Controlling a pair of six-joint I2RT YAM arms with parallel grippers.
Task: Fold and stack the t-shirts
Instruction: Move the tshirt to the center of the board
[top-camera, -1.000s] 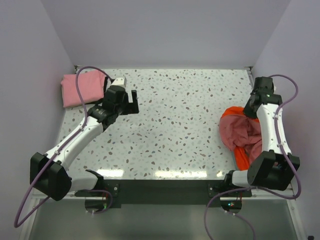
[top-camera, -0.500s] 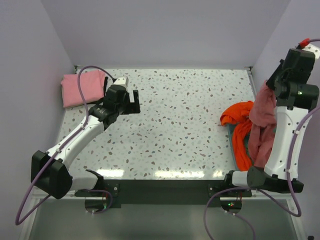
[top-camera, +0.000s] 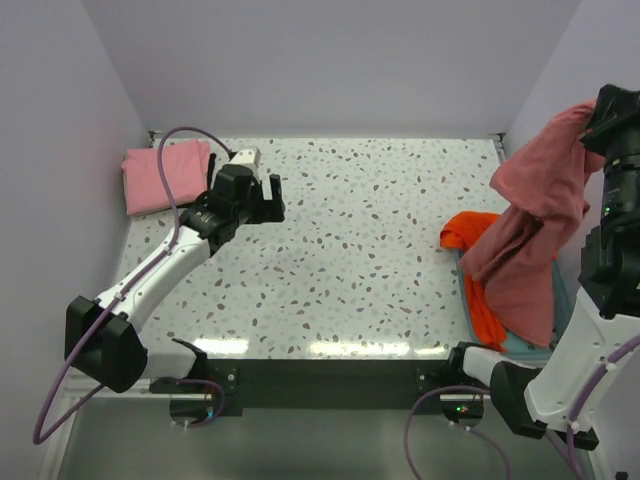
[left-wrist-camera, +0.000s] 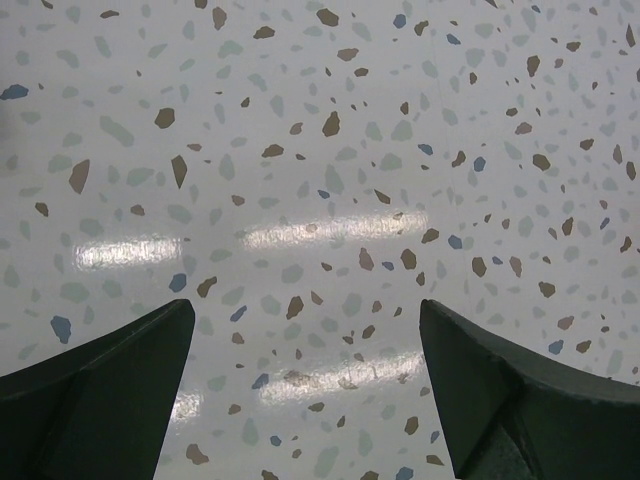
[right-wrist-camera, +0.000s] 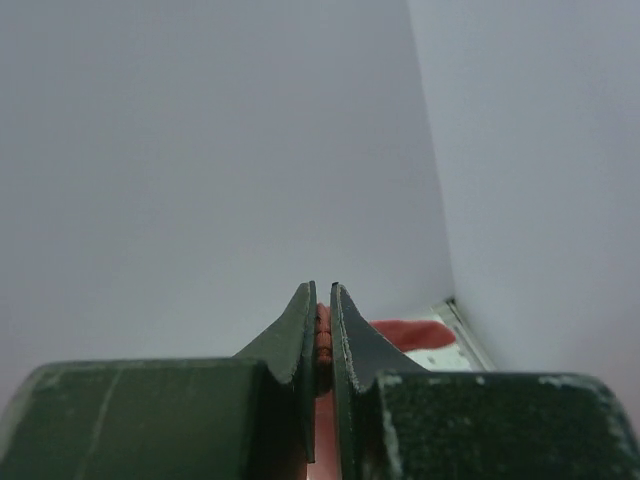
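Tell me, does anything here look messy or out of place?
Yes: the orange t-shirt lies crumpled on the right, spilling over the pale blue tray. The rose-red t-shirt dangles unfolded from the right arm's shut jaws. Only the pink t-shirt, far left, looks neatly folded.

Speckled terrazzo table (top-camera: 350, 260), plain lilac walls (top-camera: 320, 60), glossy reflections
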